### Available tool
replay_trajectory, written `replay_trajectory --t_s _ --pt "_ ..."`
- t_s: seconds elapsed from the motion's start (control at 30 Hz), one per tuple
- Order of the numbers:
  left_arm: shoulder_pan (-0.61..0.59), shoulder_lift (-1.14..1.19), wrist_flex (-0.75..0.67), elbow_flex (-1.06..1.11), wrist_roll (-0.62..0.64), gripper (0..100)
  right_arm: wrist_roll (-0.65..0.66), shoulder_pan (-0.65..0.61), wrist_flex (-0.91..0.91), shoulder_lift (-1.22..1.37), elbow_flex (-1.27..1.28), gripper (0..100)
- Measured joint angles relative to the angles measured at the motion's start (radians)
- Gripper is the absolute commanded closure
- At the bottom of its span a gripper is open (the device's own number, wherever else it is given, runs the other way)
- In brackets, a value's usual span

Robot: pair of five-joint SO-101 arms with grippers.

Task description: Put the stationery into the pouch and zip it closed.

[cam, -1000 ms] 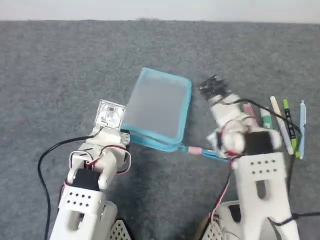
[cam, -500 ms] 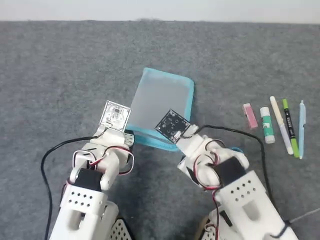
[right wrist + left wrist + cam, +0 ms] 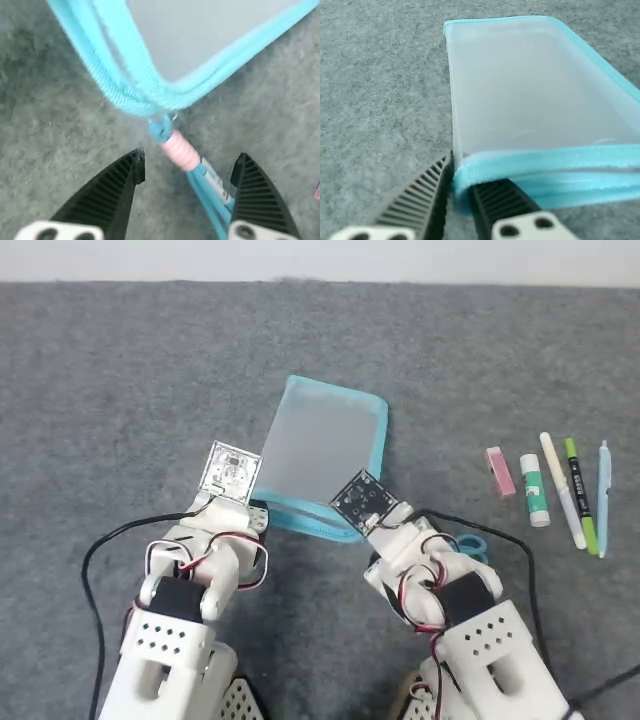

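1. Left pincer [image 3: 462, 175] is clenched on the near corner of the pouch [image 3: 320, 455], with the blue zipper edge pinched between its ribbed fingers [image 3: 427, 192]
2. The pouch lies flat on the grey surface [image 3: 120, 390] and stretches away from that pincer; it's frosted see-through with blue trim
3. Right pincer [image 3: 190, 157] is released, jaws spread wide, parked at the pouch's other near corner
4. The zipper pull [image 3: 181, 151], a pink bead on a blue cord, sits right between those spread jaws, and neither one touches it as far as I can see
5. Some of the blue cord loop [image 3: 470, 543] pokes out just beside the right arm in the high view
6. The stationery is out on the surface, well apart from the right pincer on its outer side and lined up side by side: pink eraser [image 3: 499, 471], glue stick [image 3: 535, 490], white pen [image 3: 565, 490], green pen [image 3: 582, 496], blue pen [image 3: 604, 500]
7. The eraser is the closest of the row to the pincer and the blue pen the farthest
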Motion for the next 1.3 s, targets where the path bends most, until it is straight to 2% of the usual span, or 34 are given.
replay_trajectory --t_s 0.2,0.57,1.07,1.3 --pt "0.0 0.0 0.0 0.0 0.0 99 -0.035 0.0 -0.103 -0.005 0.061 72.5" --pt "0.0 0.0 0.0 0.0 0.0 99 0.018 0.012 -0.207 -0.005 0.13 72.6" --pt "0.0 0.0 0.0 0.0 0.0 99 0.025 0.008 -0.226 0.0 0.173 72.6" --pt "0.0 0.0 0.0 0.0 0.0 99 0.026 0.035 -0.273 0.207 0.112 72.9"
